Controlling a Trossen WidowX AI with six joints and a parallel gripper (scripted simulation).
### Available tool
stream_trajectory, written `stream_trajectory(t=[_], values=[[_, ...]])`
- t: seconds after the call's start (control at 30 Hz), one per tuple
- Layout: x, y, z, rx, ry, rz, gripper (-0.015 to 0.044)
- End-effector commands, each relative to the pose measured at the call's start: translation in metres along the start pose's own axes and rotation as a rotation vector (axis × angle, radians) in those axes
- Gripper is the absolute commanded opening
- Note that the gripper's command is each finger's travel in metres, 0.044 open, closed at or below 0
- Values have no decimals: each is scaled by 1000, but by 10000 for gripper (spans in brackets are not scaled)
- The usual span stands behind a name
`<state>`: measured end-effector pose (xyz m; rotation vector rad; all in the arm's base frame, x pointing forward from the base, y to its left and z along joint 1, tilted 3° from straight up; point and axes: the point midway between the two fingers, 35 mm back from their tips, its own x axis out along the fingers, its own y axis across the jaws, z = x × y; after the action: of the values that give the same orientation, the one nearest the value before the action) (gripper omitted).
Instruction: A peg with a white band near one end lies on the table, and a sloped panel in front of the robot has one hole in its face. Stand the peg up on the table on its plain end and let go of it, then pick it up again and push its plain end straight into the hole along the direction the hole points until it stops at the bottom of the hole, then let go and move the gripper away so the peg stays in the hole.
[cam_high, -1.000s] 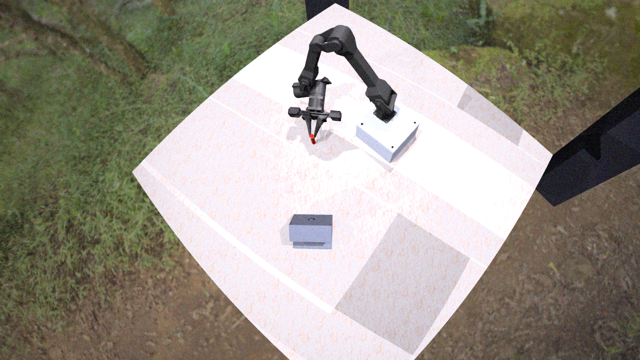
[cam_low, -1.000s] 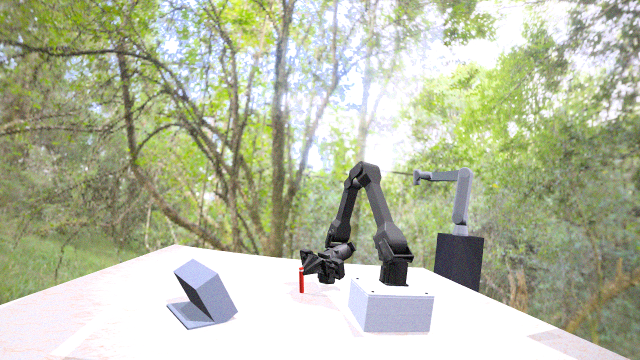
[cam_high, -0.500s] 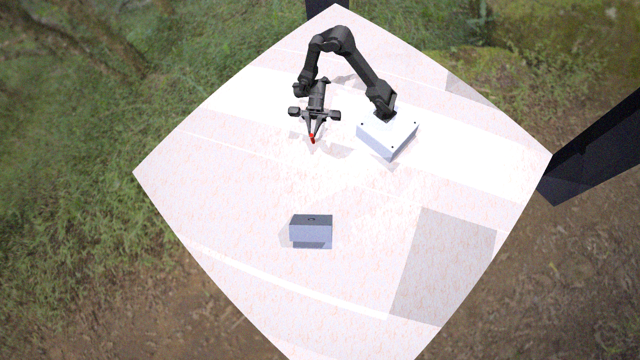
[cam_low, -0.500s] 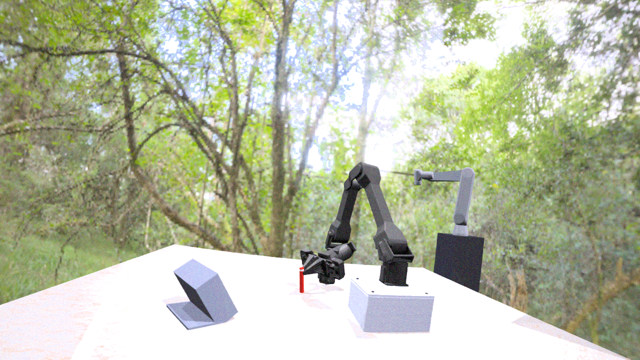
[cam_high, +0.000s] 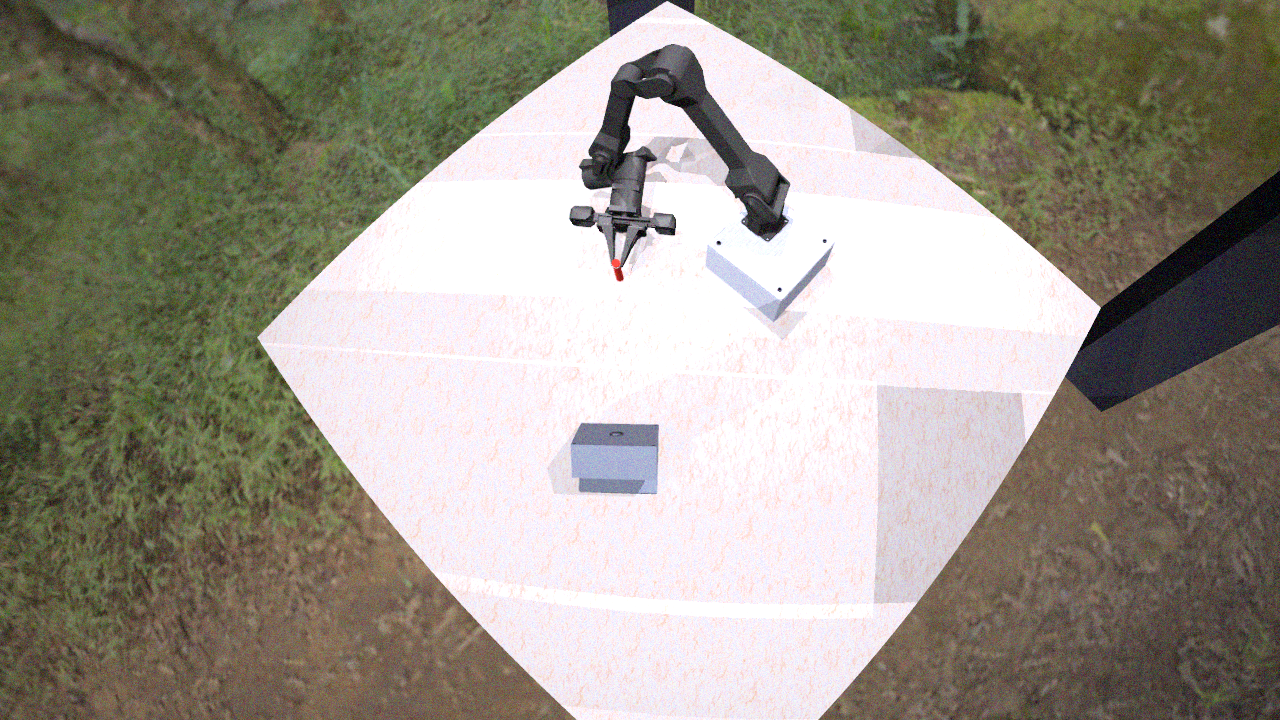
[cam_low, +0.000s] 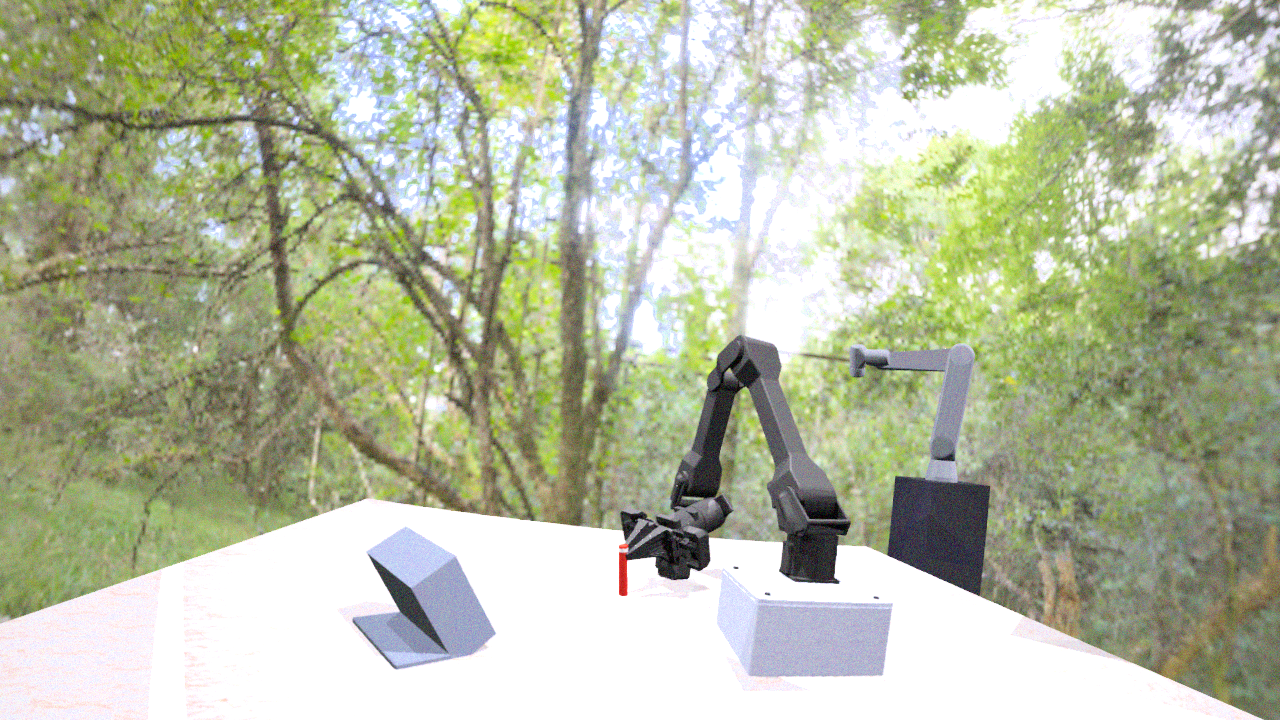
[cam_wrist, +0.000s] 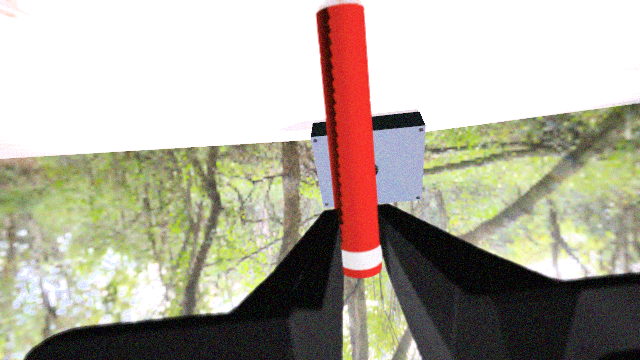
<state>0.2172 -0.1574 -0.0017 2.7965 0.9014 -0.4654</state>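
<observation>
The red peg (cam_high: 618, 271) (cam_low: 622, 574) (cam_wrist: 350, 125) is upright, with its white-banded end up and its plain end down. Its lower end is at or close above the table; I cannot tell whether it touches. My gripper (cam_high: 617, 262) (cam_low: 625, 552) (cam_wrist: 360, 225) is shut on the peg near the white band, coming in from the side with the fingers nearly level. The sloped panel (cam_high: 590, 437) (cam_low: 427, 586) (cam_wrist: 402, 155) stands apart from the peg. Its hole (cam_high: 615, 434) shows in the top view; in the wrist view the peg partly covers it.
The arm stands on a pale base box (cam_high: 769, 259) (cam_low: 819, 635), beside the gripper. The table (cam_high: 501, 376) (cam_low: 581, 662) carries the box and the panel. A second, grey arm (cam_low: 953, 394) stands on a dark pedestal (cam_low: 938, 532) behind the table.
</observation>
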Motion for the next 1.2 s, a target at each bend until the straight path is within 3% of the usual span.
stream_trajectory(t=[0.0, 1.17], values=[[-1, 0, 3, 0, 0, 0, 51], [-5, 4, 5, 12, 20, 8, 51]])
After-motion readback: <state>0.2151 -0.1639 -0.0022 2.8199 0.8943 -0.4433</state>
